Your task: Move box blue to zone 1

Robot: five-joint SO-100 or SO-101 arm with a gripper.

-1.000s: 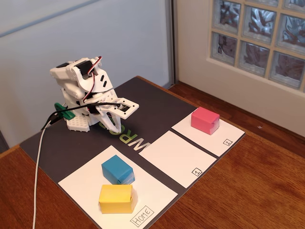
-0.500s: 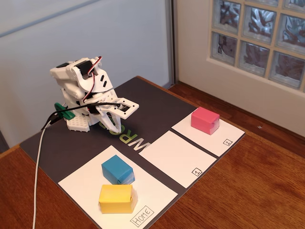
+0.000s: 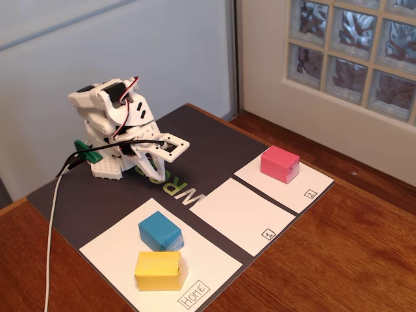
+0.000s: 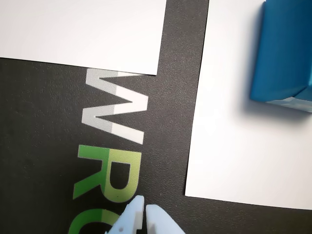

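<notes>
The blue box (image 3: 160,230) sits on the sheet marked "Home" (image 3: 195,294), just behind the yellow box. In the wrist view it shows at the top right edge (image 4: 283,53). Zone 1 (image 3: 242,214) is the white middle sheet with a boxed "1" at its corner; nothing lies on it. In the wrist view it is the sheet at the top left (image 4: 83,31). The white arm is folded at the back of the black mat. My gripper (image 3: 151,170) hangs low over the mat, well behind the blue box. In the wrist view its fingertips (image 4: 145,208) are together and hold nothing.
A yellow box (image 3: 158,270) stands on the Home sheet in front of the blue one. A pink box (image 3: 279,163) stands on the sheet marked "2" (image 3: 309,193). The black mat (image 3: 78,201) carries grey-green lettering. A white cable (image 3: 51,247) runs off the table's left front.
</notes>
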